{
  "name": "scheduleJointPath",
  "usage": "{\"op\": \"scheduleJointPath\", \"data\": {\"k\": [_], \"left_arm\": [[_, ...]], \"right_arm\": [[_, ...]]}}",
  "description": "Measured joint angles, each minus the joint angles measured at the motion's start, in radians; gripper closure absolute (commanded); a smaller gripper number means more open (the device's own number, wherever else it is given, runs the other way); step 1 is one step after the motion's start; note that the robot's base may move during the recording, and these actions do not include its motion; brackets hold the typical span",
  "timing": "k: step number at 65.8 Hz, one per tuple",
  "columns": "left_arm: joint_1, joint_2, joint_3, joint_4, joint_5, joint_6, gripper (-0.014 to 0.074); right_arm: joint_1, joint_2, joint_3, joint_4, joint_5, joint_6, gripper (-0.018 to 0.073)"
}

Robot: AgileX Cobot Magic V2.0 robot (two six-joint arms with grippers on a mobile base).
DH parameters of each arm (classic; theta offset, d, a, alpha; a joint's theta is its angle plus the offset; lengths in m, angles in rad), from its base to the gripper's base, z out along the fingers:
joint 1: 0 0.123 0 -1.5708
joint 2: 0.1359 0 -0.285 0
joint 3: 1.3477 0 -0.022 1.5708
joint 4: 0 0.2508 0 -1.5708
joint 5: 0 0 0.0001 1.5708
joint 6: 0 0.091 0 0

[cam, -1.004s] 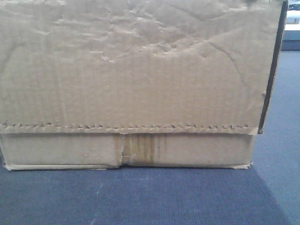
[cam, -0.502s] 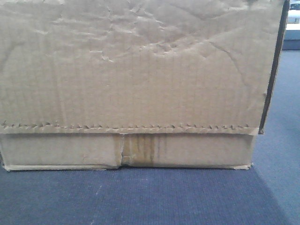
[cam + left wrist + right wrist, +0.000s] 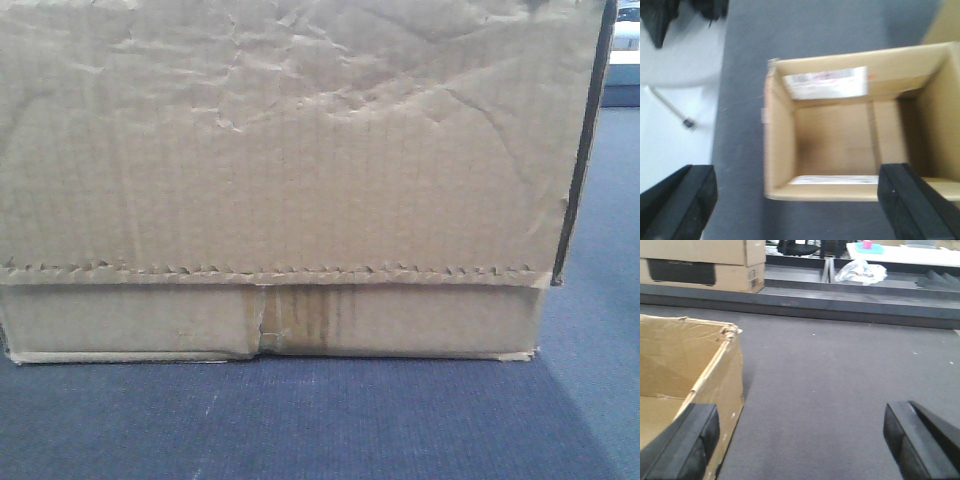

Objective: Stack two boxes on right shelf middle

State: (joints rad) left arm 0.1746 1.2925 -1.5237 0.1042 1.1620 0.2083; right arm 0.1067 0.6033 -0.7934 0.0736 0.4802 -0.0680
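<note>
A tan cardboard box point(image 3: 280, 150) fills the front view, standing on blue-grey carpet, with a zigzag-edged flap and a glossy tape strip point(image 3: 300, 320) at its seam. In the left wrist view an open cardboard box point(image 3: 840, 135) with a white label lies below my left gripper point(image 3: 797, 210), which is open and empty above the box's near wall. In the right wrist view an open box's corner point(image 3: 715, 370) is at the left; my right gripper point(image 3: 802, 445) is open and empty, with its left finger point(image 3: 685, 445) by that wall. The shelf is out of view.
A pale surface with a cable point(image 3: 670, 110) lies left of the carpet strip. Another tan edge point(image 3: 945, 20) shows at the upper right. Far off stand a printed carton point(image 3: 705, 265), a low grey step point(image 3: 840, 310), a white bag point(image 3: 860, 271) and a white table point(image 3: 910, 252).
</note>
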Motion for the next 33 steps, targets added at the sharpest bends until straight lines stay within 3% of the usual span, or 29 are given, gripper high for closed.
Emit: {"op": "scheduleJointPath", "data": {"k": [15, 33], "left_arm": [[0.111, 0.163, -0.029, -0.08, 0.012, 0.137, 0.0048], [0.139, 0.352, -0.029, -0.138, -0.067, 0.172, 0.005]], "right_arm": [[0.016, 0.0, 0.0, 0.0, 0.0, 0.0, 0.0001], [0.016, 0.0, 0.0, 0.0, 0.0, 0.0, 0.0001]]}}
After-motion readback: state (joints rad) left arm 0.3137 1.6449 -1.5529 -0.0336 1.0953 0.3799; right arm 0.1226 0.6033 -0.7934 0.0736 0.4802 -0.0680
